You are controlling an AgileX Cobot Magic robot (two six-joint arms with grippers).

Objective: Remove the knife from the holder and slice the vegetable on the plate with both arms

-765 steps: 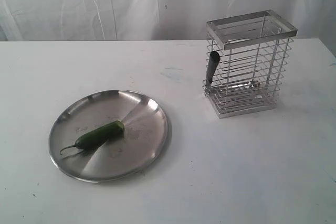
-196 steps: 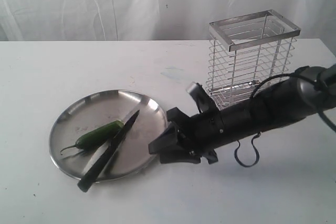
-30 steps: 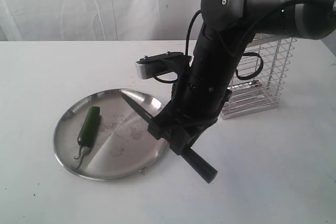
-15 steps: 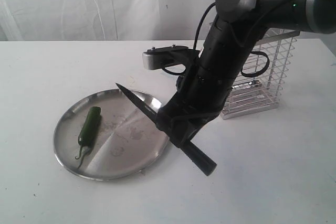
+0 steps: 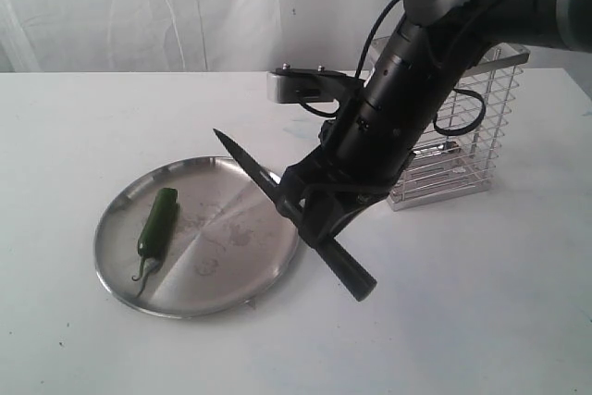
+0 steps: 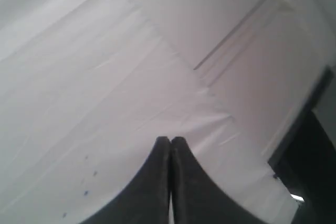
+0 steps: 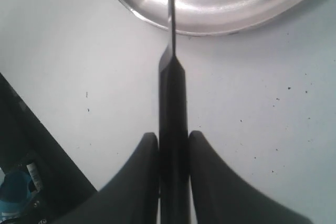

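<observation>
Black, slim kitchen knife [image 5: 252,171] is pinched by right fingers [image 7: 146,174]; left fingers [image 6: 157,182] are pressed together, away, so the small green chili [image 5: 157,220] could skid across the round steel plate [image 5: 227,256].

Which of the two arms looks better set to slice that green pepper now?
The right. The right tool grips the knife by its handle, blade pointing over the plate where the pepper lies. The left tool is shut, empty, facing only a white backdrop.

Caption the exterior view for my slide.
Right gripper clamps the black knife by its handle, blade tilted above the steel plate where the green chili lies; wire holder stands behind.
</observation>
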